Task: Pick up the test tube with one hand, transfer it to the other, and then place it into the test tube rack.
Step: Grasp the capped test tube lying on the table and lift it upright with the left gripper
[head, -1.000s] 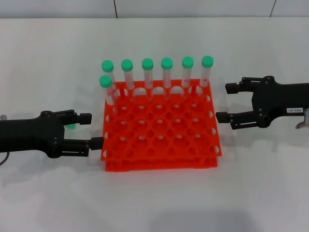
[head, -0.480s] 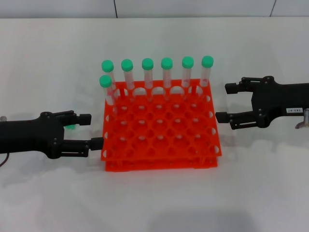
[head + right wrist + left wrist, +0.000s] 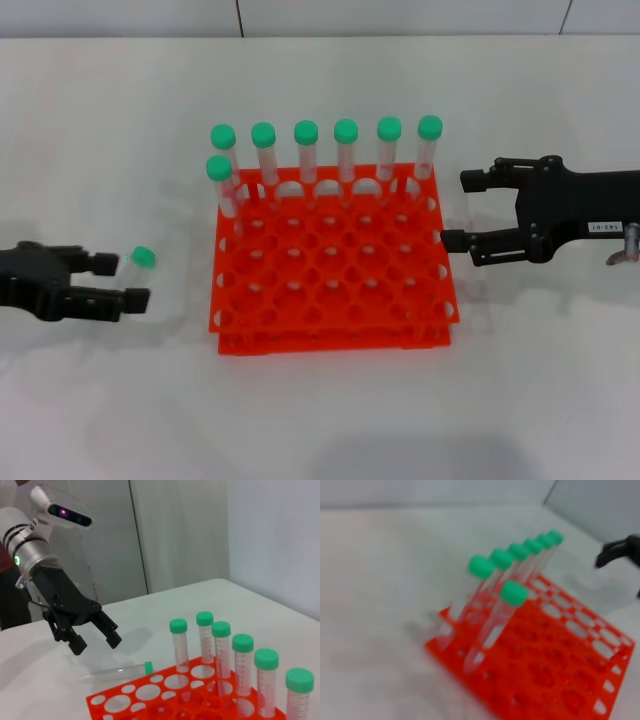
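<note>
The test tube (image 3: 143, 258) lies flat on the white table, left of the orange rack (image 3: 330, 340); only its green cap shows clearly in the head view. The right wrist view shows it whole (image 3: 120, 671). My all-black left gripper (image 3: 120, 280) is open and empty, just left of the cap. In the right wrist view the left gripper (image 3: 96, 642) hangs above the tube, apart from it. My labelled right gripper (image 3: 458, 210) is open and empty beside the rack's right edge. The rack also shows in the left wrist view (image 3: 560, 670) and the right wrist view (image 3: 150, 695).
Several identical green-capped tubes (image 3: 305, 150) stand upright in the rack's back row, and one more (image 3: 222, 185) stands in the second row at the left. They also show in the left wrist view (image 3: 512, 592). A wall lies behind the table.
My left gripper has drawn back to the left, away from the rack, uncovering the lying tube's green cap. My right gripper has shifted slightly toward the rack.
</note>
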`<state>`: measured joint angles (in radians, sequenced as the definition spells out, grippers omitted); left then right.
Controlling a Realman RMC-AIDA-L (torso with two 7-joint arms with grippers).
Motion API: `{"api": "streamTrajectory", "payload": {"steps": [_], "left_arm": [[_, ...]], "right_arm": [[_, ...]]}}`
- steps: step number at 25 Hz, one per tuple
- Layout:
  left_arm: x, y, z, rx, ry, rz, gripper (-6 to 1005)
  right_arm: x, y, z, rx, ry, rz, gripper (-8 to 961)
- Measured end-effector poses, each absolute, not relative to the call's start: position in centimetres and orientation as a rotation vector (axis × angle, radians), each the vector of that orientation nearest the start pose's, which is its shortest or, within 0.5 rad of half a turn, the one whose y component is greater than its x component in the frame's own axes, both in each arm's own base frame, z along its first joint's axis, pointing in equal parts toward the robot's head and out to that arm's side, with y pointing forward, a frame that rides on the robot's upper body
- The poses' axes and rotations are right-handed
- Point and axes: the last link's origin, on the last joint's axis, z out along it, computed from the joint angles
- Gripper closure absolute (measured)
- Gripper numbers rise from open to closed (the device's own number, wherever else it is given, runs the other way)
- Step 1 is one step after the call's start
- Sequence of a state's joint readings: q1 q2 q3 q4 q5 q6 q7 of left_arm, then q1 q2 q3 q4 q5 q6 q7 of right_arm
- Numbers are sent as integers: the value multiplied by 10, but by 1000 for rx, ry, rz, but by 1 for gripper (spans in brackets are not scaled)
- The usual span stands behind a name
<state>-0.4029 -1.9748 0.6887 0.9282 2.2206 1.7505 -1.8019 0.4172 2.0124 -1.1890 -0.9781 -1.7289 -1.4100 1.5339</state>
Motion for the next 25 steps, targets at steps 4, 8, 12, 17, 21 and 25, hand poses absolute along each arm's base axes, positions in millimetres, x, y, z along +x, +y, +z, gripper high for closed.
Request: {"api": "streamTrajectory", "payload": {"steps": [4,8,12,17,21,25], "left_arm": [[-315,296,80,-2682,-1164,-173,105],[-321,299,84,-2651,-1244,-6,105],[-322,303,85,-2652,-1283,201,105],[-316,311,86,-2657,-1270,282,104],[-311,317,86,-2662,-1249,315,104],[-306,321,84,-2676,-1233,320,113]], "right_arm": [[219,339,11,-2805,367,554,118],[219,339,11,-2805,368,556,118],[218,339,11,-2801,369,566,118],[217,340,12,-2799,371,577,119],[217,340,12,-2797,371,586,119],[217,340,12,-2796,372,588,119]]}}
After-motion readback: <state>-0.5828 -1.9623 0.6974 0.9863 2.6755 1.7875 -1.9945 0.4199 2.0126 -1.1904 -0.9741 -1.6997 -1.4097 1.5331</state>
